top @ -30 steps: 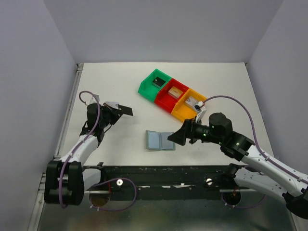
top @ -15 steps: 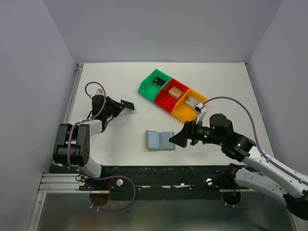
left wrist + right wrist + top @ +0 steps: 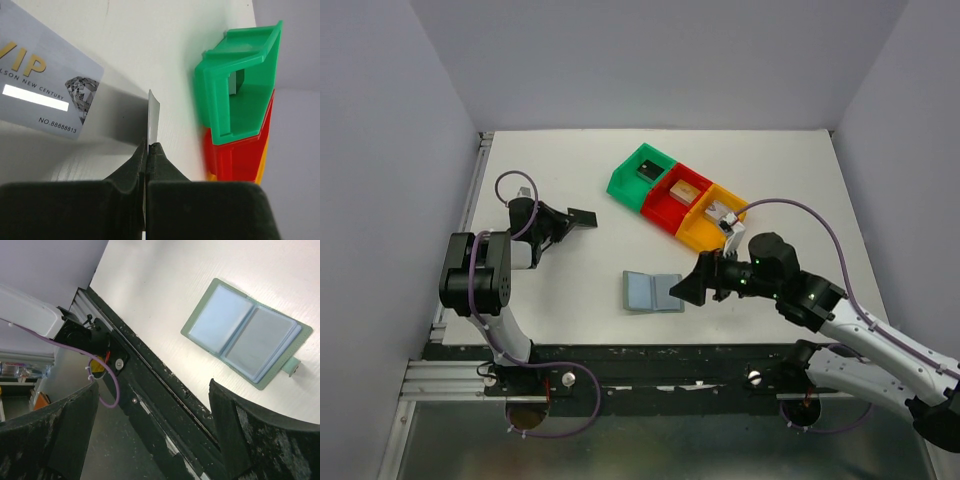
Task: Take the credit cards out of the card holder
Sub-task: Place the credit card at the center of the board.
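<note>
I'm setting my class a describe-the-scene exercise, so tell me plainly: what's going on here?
Two robot arms are emptying a card holder. The left pincer is shut on a thin card, holding it out over the left side of the table. The card holder lies open and flat near the front. The right pincer is open at the holder's right side, with nothing between its fingers.

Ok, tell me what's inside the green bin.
One small black card lies inside the green bin. The bin floor directly beneath the card is covered, so anything under it cannot be seen.
</note>
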You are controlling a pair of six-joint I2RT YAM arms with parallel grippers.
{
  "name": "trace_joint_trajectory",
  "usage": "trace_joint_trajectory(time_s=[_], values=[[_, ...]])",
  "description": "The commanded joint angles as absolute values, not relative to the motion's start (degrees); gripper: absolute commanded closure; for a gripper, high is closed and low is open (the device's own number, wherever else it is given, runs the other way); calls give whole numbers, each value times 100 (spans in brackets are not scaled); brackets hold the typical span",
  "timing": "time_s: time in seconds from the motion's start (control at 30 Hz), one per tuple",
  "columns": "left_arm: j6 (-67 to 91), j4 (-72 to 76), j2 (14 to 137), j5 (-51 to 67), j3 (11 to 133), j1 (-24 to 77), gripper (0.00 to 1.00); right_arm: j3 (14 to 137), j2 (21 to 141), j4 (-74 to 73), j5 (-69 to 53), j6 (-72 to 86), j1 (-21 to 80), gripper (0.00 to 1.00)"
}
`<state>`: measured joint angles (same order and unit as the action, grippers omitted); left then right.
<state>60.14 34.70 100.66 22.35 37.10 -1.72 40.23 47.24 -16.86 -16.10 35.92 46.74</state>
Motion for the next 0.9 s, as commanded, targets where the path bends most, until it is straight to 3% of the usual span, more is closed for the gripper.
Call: trace_joint_trajectory(time_s=[0.0,0.87], values=[[5994,3674,10274,2513,3858,-281,98,4210,4851,-1811,-1582,3542,4667,3],[5818,3454,10433,2716,3982,-272,80,4219,4966,-1811,-1424,3410,4658,2]])
